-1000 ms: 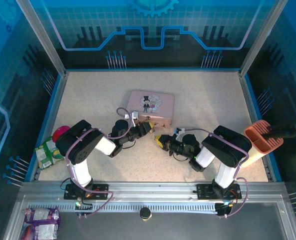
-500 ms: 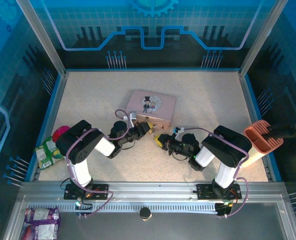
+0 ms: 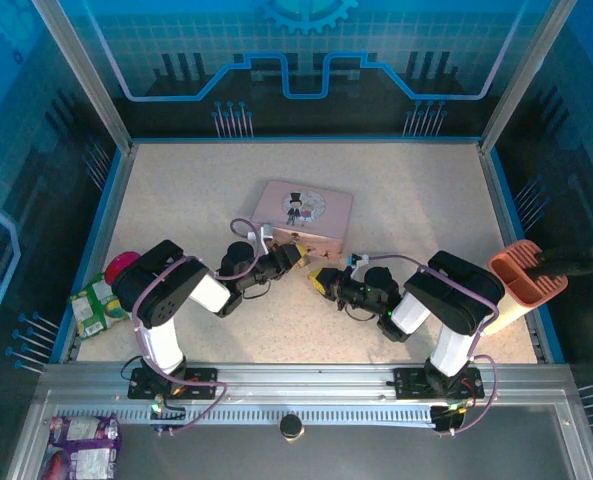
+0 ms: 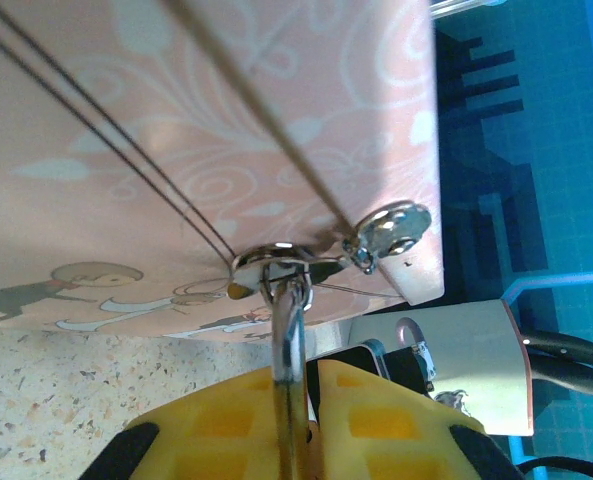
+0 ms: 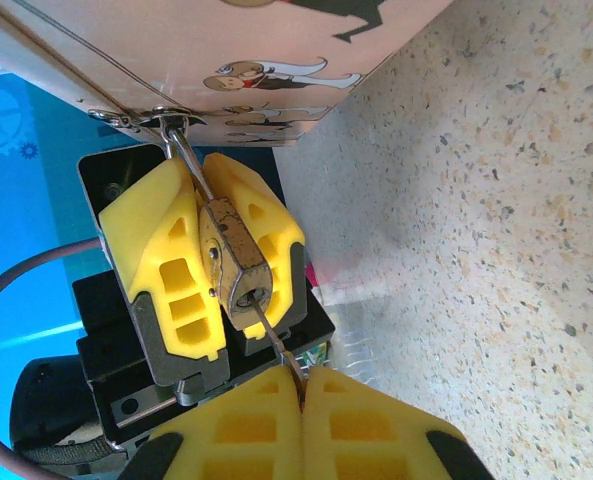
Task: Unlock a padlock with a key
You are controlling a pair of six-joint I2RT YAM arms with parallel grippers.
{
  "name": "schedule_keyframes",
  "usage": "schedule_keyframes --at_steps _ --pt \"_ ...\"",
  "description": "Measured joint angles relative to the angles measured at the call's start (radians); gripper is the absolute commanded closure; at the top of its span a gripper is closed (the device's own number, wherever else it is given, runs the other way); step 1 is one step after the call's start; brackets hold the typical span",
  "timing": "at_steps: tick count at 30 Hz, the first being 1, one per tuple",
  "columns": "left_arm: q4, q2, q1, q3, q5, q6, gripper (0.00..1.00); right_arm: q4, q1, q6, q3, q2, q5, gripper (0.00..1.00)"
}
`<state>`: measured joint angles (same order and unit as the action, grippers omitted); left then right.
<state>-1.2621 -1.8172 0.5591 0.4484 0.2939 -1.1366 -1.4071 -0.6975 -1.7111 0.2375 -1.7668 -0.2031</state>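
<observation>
left gripper (image 4: 294, 374): clamped on padlock (image 5: 232, 268), keeps keyhole steady
right gripper (image 5: 301, 388): pinching key (image 5: 274, 341), tip at keyhole

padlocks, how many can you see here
1. The padlock hangs from the latch on the pink tin, clamped in the left gripper's jaws; the right gripper holds the key at its keyhole. The tin could hide others.

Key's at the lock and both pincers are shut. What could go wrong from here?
1. The thin dark metal key is pinched only at its end by the right pincer; turning may bend it or let it slip.
2. The small brass padlock, clamped in the left pincer, hangs by its silver shackle from the pink cartoon tin's latch; twisting could drag the tin.
</observation>
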Motion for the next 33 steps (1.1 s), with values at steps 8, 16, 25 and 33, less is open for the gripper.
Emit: schedule_keyframes --at_steps 8,16,25,33 --pt "-0.001 0.000 -0.001 -0.004 0.000 -0.018 1.00 0.000 0.000 0.003 0.000 0.002 -0.003 1.00" --pt "-0.003 0.003 -0.001 -0.007 0.000 -0.033 1.00 0.007 0.003 0.003 0.005 0.002 -0.014 1.00" --pt "-0.004 0.005 -0.001 -0.007 -0.004 -0.043 1.00 0.012 0.006 0.003 0.013 0.002 -0.023 1.00" --pt "-0.005 0.014 0.008 -0.016 -0.017 -0.044 1.00 0.014 0.018 0.003 0.013 0.002 -0.048 1.00"
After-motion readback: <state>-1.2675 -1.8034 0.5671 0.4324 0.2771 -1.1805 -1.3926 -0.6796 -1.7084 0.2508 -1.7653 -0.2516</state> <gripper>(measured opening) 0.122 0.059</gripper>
